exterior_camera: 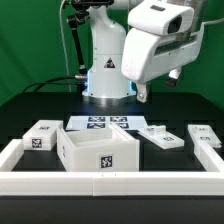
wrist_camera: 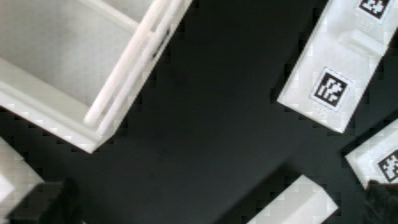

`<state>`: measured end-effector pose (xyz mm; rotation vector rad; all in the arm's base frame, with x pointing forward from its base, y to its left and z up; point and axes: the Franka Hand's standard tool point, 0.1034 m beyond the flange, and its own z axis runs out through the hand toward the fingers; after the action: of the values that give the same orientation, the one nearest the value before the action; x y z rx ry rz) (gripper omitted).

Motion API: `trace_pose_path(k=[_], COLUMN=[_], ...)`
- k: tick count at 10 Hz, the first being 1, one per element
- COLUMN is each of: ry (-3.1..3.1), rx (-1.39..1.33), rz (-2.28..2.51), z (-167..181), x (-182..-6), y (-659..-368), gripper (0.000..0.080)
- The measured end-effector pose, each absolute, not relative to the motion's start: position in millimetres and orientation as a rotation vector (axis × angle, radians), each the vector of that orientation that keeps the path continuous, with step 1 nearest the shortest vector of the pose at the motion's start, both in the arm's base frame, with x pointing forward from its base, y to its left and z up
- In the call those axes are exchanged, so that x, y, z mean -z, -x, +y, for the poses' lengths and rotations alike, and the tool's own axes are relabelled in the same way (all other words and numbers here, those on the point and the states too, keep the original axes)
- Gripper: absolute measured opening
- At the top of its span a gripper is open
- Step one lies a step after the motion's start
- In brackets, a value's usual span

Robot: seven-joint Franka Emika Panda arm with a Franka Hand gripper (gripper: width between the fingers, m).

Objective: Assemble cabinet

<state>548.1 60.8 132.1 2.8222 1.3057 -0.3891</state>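
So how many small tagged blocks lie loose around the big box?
3. Left block on the exterior view's left of the cabinet box; middle block on its other side; far block by the border rail. Some may hide behind it.

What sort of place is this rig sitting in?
Probably a robotics lab bench: a black table edged by a white rail, a marker board, and a tagged white cabinet box before a Franka arm.

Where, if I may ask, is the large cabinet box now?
Exterior view: the cabinet box sits centre front, between the marker board and the border rail.
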Motion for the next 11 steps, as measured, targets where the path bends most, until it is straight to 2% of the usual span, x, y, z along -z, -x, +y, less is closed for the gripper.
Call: trace_pose_path(k=[1,6,9,11], ry=[-2.807,-2.578,-2.657,-2.537], rx=[0.382,0.228,0.263,0.16], rz=[1.352,1.898,1.793,2.011], z=[58.8,4.0,3.1,-13.8], x=[-131.1,-109.5,-108.8,-106.2], y=[-548.4,-544.5,-541.2,-543.3], gripper=[0.0798,0.0798,0.0798,0.0798])
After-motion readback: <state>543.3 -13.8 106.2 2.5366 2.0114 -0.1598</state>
